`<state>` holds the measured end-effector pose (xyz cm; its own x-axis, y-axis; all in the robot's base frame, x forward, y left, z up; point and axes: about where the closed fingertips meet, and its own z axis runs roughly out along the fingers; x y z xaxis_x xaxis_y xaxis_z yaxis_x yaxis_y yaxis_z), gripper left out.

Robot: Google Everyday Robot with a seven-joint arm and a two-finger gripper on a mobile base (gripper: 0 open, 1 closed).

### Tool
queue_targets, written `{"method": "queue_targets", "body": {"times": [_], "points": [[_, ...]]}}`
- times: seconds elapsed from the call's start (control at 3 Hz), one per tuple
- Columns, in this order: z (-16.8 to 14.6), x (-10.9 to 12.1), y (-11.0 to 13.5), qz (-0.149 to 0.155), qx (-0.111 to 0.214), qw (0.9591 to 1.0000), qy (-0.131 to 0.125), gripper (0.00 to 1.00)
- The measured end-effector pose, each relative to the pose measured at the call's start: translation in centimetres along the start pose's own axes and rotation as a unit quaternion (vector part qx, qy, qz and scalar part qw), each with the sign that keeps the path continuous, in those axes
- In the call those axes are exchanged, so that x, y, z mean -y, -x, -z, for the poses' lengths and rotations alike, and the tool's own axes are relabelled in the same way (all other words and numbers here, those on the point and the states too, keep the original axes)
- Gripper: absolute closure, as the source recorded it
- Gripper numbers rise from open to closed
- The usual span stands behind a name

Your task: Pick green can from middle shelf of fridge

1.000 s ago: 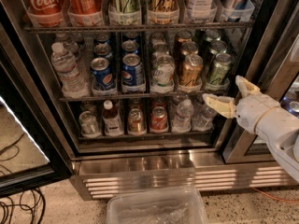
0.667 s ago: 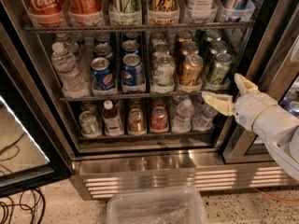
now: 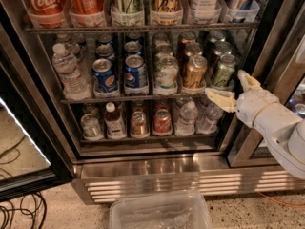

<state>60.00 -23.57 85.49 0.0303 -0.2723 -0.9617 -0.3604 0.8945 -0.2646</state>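
The fridge (image 3: pixel 143 168) stands open in front of me, with its steel louvred base below. On the middle shelf (image 3: pixel 76 100) stand a clear water bottle (image 3: pixel 69 70), blue cans, a white-green can (image 3: pixel 166 73), a gold can (image 3: pixel 194 72) and the green can (image 3: pixel 222 71) at the far right front. My white gripper (image 3: pixel 230 88) is at the right, just below and right of the green can. Its fingers are spread, one (image 3: pixel 218 99) under the shelf edge and one (image 3: pixel 248 80) right of the can. It holds nothing.
The top shelf holds large cans and bottles (image 3: pixel 128 1). The bottom shelf holds small bottles and cans (image 3: pixel 138 123). The glass door (image 3: pixel 24 142) hangs open at the left, cables (image 3: pixel 19 213) lie on the floor, and a clear plastic bin (image 3: pixel 159 216) sits in front.
The gripper has crept slightly up and left toward the green can. Nothing on the shelves has moved.
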Motion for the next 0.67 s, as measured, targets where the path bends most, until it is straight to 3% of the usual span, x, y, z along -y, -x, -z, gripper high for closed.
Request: {"method": "queue_targets", "body": {"times": [0.67], "points": [[-1.72, 0.37, 0.81, 0.016, -0.006, 0.9998, -0.009, 0.25]]}}
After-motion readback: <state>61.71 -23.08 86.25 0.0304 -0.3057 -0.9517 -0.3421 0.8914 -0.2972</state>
